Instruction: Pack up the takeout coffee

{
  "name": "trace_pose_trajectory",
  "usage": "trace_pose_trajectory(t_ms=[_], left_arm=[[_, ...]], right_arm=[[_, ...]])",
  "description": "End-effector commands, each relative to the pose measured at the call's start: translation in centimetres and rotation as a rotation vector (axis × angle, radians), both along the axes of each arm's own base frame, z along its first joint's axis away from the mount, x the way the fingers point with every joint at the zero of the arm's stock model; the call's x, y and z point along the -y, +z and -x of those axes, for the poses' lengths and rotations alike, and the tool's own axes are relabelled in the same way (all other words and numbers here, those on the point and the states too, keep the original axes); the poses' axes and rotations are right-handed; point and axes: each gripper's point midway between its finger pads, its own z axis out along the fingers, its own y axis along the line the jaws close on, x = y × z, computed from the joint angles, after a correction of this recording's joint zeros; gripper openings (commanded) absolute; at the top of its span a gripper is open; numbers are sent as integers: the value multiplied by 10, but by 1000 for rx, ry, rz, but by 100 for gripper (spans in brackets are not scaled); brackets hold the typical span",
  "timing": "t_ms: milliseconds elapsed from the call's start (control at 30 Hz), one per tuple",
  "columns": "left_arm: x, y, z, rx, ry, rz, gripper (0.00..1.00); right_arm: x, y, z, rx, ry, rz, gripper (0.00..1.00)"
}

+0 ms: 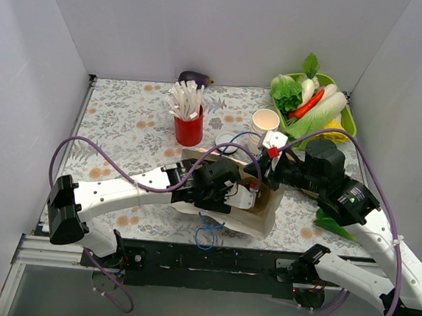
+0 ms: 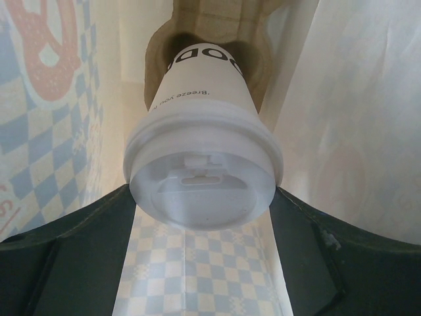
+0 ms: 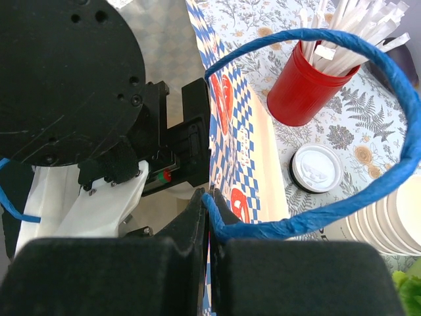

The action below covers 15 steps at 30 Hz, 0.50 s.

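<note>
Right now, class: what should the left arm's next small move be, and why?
Probably open the left tool slightly to let go. The small cream paper cup with its round white plastic lid lies deep in the checked paper bag, base seemingly against the brown bottom, with the tool's fingers flanking the lid. The right tool pinches the bag's blue loop handle.

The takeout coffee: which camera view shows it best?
The left wrist view: the takeout coffee fills it, lid toward the camera, between the left gripper fingers, inside the paper bag. In the top view the left arm hides it. In the right wrist view I cannot make it out.
</note>
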Motion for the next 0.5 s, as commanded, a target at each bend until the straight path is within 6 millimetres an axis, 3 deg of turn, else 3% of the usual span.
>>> trace_pose_trajectory(t_ms=[0, 200, 467], left_arm=[[5, 29, -2, 47, -28, 106, 0], [-5, 26, -1, 48, -18, 82, 0], [2, 15, -6, 65, -36, 59, 0]], right_arm=[[-7, 12, -1, 9, 3, -56, 1], [-6, 12, -8, 1, -32, -55, 1], [-12, 5, -2, -33, 16, -44, 1]])
